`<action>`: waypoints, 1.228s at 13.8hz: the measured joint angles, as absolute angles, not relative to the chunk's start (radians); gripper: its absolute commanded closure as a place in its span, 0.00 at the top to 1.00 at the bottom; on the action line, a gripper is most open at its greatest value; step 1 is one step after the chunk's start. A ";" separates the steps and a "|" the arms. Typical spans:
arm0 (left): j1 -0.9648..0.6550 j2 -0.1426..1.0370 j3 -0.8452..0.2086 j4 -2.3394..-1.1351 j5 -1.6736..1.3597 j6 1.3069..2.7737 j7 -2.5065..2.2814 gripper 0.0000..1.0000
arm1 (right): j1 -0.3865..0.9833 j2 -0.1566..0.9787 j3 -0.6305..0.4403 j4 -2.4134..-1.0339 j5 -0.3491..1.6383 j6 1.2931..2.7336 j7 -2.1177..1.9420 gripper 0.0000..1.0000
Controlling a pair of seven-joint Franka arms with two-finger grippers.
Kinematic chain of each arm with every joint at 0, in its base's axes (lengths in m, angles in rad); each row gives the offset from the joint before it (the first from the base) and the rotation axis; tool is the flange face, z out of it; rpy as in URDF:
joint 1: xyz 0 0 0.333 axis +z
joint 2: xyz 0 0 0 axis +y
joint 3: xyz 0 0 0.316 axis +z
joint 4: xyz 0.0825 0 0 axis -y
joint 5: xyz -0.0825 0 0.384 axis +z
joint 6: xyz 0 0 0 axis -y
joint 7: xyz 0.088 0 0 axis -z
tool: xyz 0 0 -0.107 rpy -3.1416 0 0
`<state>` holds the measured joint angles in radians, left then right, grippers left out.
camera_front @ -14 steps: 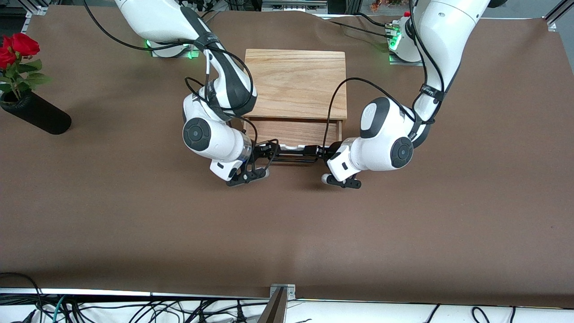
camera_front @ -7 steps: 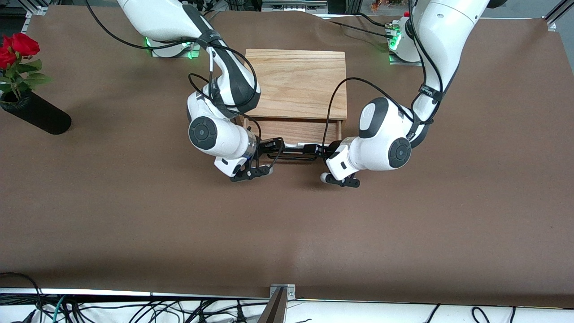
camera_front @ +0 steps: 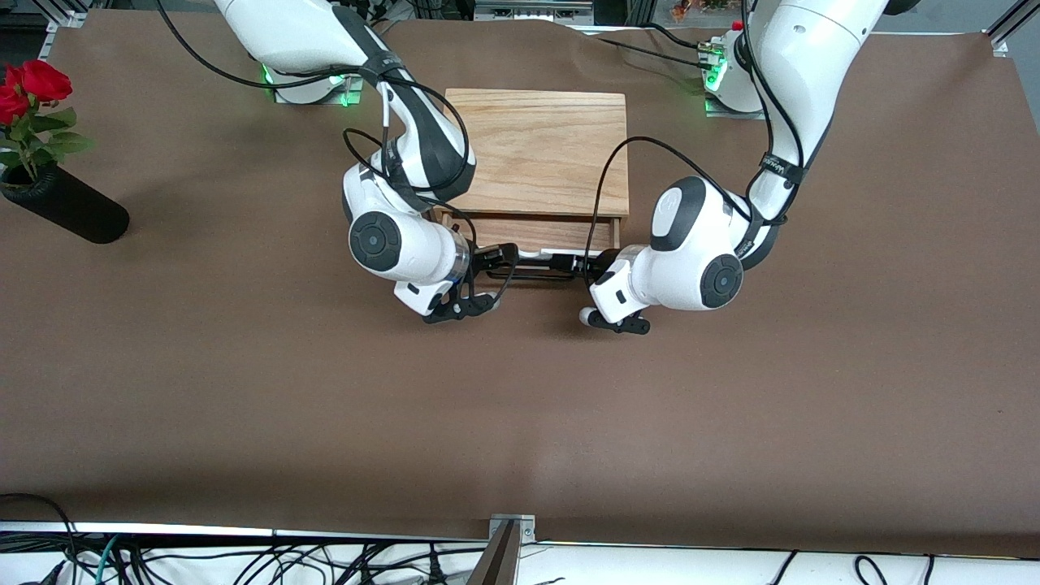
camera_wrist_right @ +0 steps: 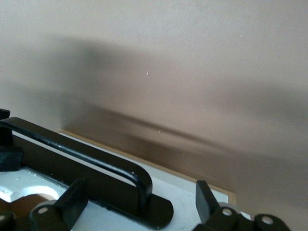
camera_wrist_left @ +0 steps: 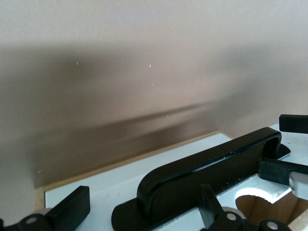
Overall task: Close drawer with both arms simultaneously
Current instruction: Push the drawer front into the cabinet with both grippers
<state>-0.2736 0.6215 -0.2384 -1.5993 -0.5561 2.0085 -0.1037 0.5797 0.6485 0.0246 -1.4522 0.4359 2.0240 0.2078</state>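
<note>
The light-wood box [camera_front: 536, 150] stands mid-table between the arms' bases. Its drawer [camera_front: 528, 234] is partly out toward the front camera, showing a narrow strip of wooden tray. My right gripper [camera_front: 494, 262] and left gripper [camera_front: 585, 268] are at the white front panel, one at each end of the black handle [camera_front: 538, 272]. In the left wrist view my left gripper [camera_wrist_left: 144, 211] is open, straddling one handle end [camera_wrist_left: 202, 166] against the panel [camera_wrist_left: 106, 190]. In the right wrist view my right gripper [camera_wrist_right: 139, 202] is open, straddling the other handle end [camera_wrist_right: 139, 183].
A black vase [camera_front: 69, 211] with red roses [camera_front: 28, 85] lies at the right arm's end of the table. Brown table cover [camera_front: 520, 422] spreads toward the front camera. Cables hang along the front edge [camera_front: 244, 561].
Both grippers have moved toward the box with the drawer front. The drawer has slid inward and less of its wooden tray shows.
</note>
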 measured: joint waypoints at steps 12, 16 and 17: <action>-0.270 0.622 -0.238 -1.605 -0.556 1.842 -0.111 1.00 | 0.581 0.631 0.039 -1.439 0.436 1.856 0.210 1.00; -0.270 0.622 -0.238 -1.608 -0.556 1.821 -0.111 1.00 | 0.582 0.631 0.046 -1.439 0.436 1.837 0.210 1.00; -0.270 0.622 -0.238 -1.610 -0.556 1.816 -0.111 1.00 | 0.582 0.631 0.047 -1.439 0.436 1.830 0.210 1.00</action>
